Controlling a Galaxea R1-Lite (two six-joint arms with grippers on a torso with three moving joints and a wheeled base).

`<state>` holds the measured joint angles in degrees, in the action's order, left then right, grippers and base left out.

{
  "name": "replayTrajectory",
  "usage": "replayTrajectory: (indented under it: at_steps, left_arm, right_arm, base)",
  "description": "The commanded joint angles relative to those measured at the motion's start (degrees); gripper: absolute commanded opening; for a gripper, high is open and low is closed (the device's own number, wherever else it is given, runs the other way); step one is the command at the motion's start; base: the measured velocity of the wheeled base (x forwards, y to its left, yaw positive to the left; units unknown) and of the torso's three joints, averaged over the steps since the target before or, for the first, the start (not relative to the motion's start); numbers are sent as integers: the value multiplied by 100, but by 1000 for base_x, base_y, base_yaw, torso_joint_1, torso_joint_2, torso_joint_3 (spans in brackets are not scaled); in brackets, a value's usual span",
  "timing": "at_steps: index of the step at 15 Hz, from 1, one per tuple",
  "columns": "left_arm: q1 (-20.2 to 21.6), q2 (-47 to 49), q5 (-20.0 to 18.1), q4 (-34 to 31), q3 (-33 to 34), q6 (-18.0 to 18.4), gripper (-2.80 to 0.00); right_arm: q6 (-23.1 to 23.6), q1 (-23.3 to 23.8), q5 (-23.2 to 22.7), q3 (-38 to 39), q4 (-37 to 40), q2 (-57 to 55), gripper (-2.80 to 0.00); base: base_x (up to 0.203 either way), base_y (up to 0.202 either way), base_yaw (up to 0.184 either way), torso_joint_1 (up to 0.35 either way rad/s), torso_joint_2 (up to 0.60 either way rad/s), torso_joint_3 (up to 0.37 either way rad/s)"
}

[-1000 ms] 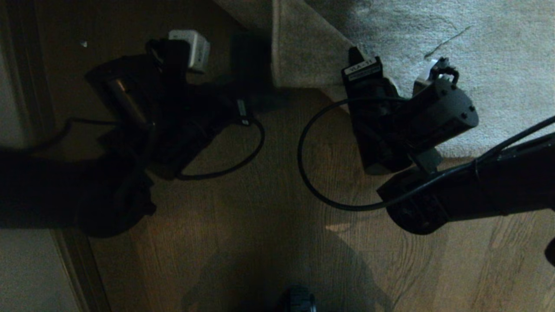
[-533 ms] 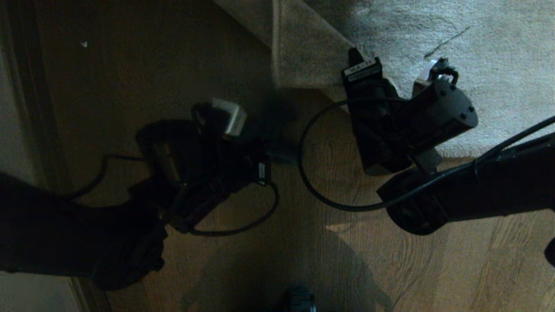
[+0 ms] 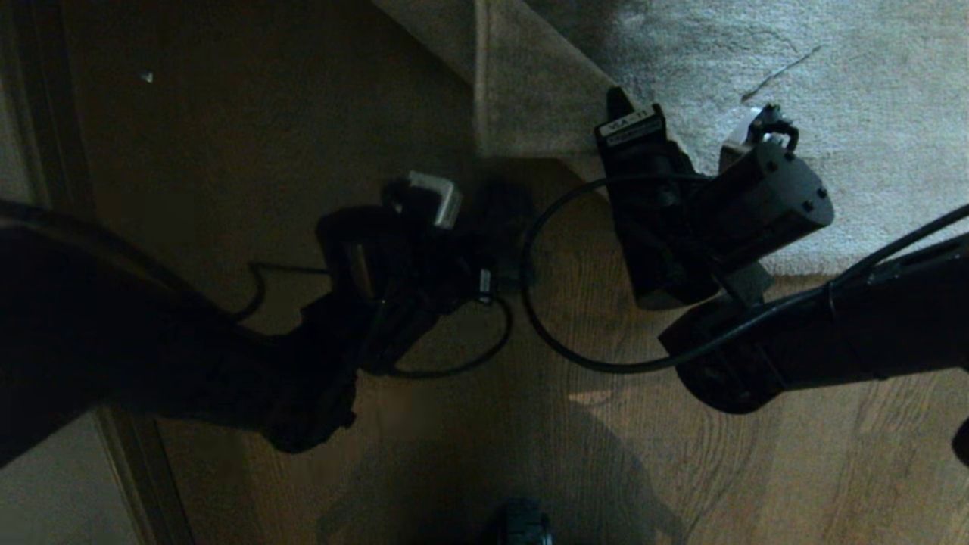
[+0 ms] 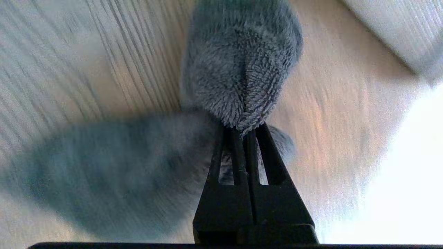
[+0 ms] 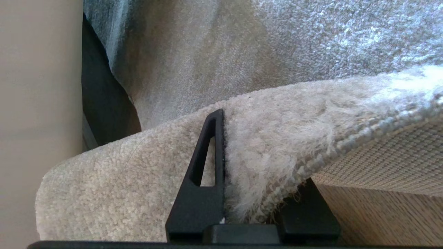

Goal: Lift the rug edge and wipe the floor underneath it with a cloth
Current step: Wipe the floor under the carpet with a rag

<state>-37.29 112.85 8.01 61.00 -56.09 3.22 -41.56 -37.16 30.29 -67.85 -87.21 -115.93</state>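
while the right gripper (image 5: 254,193) fingers pinch the rug (image 5: 277,145) hem lifted, the left gripper (image 4: 244,133) fingers clamp the cloth (image 4: 238,69), trailing on the floor (image 4: 104,52).

I'm seeing one white label (image 3: 630,126) on my right wrist housing, print too small to read.

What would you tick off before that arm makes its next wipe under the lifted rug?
1. Rug edge held up: ok. The right hand is shut on the rug, one finger above the pile, one under the hem.
2. Cloth gripped: ok. The left hand is shut on the cloth.
3. Cloth touching the floor: cannot tell; it hangs over the wood planks.
4. Cloth beneath the raised rug: not ok; the head view shows the left hand beside the fold, on open floor.
5. Cables clear of the wiping path: cannot tell; a black cable loops between the arms.
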Motion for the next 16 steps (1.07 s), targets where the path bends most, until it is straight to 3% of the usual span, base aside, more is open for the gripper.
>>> replayTrajectory:
  at_steps: [1, 9, 14, 16]
  left_arm:
    - [129, 206, 6, 48, -413, 8, -280]
    - [1518, -177, 0, 20, -1050, 14, -280]
    - [2512, -500, -10, 0, -833, 21, -280]
    - [2684, -708, -40, -1, -461, 27, -280]
  right_arm:
    - [-19, -2, 20, 8, -138, -8, -280]
    - [-10, -61, 23, 9, -138, -8, -280]
    - [-10, -134, 29, 9, -138, -17, -280]
    - [-16, -125, 29, 68, -138, -17, -280]
  base:
    - [0, 0, 0, 0, 0, 0]
    - [0, 0, 0, 0, 0, 0]
    - [0, 0, 0, 0, 0, 0]
    - [0, 0, 0, 0, 0, 0]
